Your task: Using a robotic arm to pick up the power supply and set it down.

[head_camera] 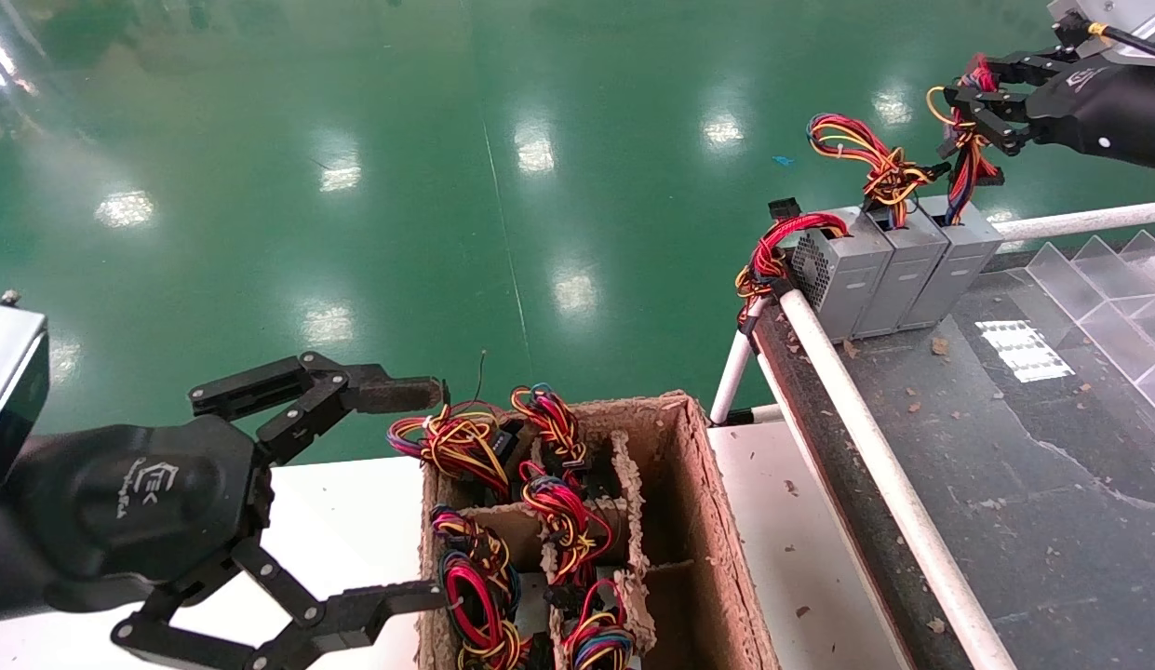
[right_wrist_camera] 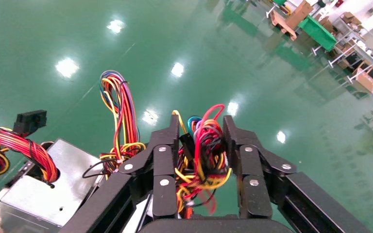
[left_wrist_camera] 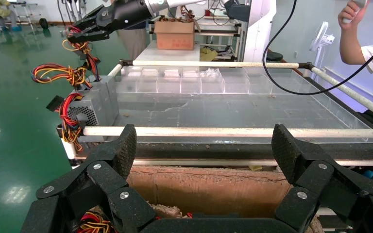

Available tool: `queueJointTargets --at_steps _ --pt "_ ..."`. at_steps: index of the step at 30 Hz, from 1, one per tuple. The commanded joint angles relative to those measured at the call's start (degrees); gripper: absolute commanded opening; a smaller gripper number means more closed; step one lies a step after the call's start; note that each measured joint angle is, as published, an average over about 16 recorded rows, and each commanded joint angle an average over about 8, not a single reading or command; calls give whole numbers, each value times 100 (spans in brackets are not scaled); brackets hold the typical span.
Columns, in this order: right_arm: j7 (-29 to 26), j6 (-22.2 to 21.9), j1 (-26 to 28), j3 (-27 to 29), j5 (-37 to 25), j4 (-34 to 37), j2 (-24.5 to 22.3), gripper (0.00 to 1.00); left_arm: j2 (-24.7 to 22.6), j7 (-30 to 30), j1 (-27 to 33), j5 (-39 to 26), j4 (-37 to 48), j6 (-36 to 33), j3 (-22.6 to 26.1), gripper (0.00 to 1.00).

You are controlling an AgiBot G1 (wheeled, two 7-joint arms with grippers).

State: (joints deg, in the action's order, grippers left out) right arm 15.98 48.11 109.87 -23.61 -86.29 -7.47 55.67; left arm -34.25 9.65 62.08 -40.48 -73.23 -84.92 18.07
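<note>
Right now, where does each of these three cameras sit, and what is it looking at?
Head: up top, looking down at the cardboard box, both grippers showing.
Left wrist: behind the left gripper, open, facing the conveyor table.
Right wrist: behind the right gripper, clamped on a wire bundle.
All three share the power supplies.

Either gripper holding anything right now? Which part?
Right gripper pinches the wire bundle of the rightmost power supply. Left gripper is open, holding nothing.
</note>
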Motion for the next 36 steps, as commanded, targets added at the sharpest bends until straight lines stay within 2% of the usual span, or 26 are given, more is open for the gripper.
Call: queueJointTargets --at_steps 1,10,16,36 --pt "43 47 36 17 28 92 1 100 0 0 0 0 0 0 0 100" --pt "174 363 167 119 184 318 -43 100 1 -1 1 2 0 1 2 100" --pt "234 693 81 255 464 192 -148 100 1 -2 0 2 2 2 2 100" --pt "-710 1706 -1530 424 1780 -2039 -779 100 2 -4 2 5 6 2 6 100"
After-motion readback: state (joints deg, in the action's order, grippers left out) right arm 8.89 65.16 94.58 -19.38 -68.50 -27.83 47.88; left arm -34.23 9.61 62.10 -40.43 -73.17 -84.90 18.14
